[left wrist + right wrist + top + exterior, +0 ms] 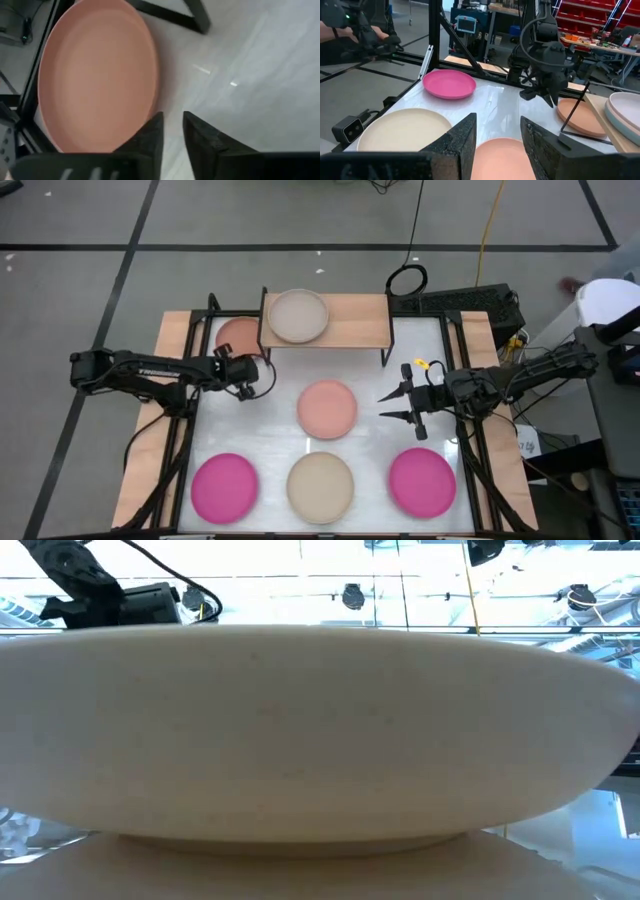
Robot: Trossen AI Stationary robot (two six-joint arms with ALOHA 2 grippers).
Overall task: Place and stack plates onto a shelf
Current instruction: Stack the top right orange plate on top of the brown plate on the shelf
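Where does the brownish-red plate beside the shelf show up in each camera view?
High view: the brownish-red plate lies at the shelf's left end, ahead of the left gripper.
Low view: not in it; a beige plate fills the picture.
Left wrist view: fills the left half.
Right wrist view: at the right, below the left gripper.
Shared landmark: the shelf's black leg.

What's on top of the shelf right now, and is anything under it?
On the shelf sits a pale plate, apparently a stack. A brownish-red plate lies partly beneath its left end; whatever else is under the top is hidden.
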